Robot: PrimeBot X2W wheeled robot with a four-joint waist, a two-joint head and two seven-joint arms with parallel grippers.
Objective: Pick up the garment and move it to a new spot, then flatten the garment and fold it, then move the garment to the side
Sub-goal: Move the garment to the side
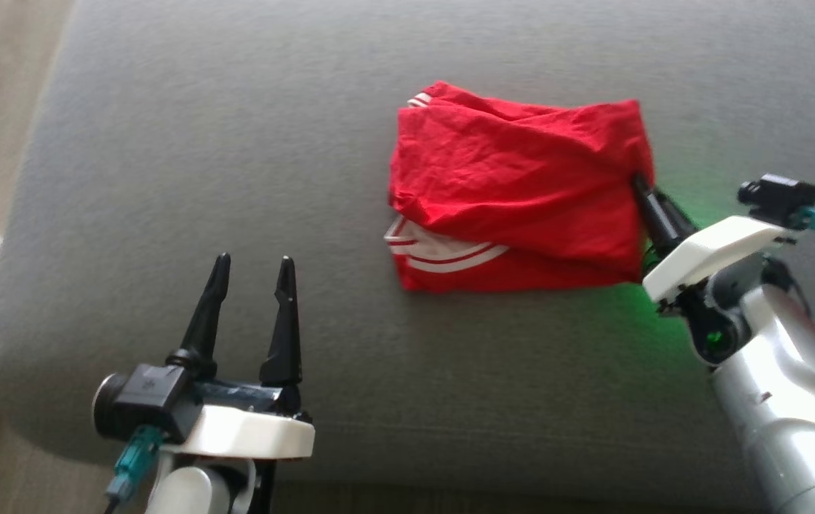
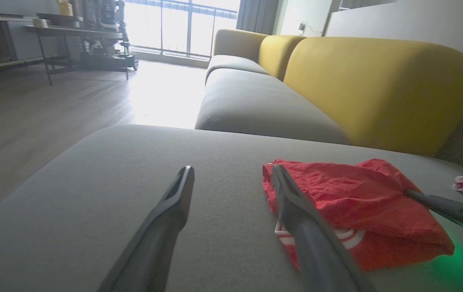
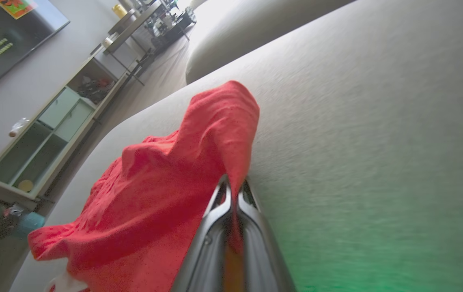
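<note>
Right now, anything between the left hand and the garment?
Nothing visible: only bare grey cushion lies between the open left hand and the red garment. The right hand is shut on its right edge.

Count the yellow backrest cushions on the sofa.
3. The largest yellow upholstered backrest cushion stands nearest, behind the crumpled red fabric garment; the second cushion sits beyond it; the third cushion, paler, is farthest, near the window. Others may be out of frame.

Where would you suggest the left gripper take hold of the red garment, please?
Probably the white-striped corner of the garment, approached from the robot's left, low along the grey cushion. It faces the open left gripper, its layered edges lie exposed there, and it sits opposite the edge the right gripper pinches.
</note>
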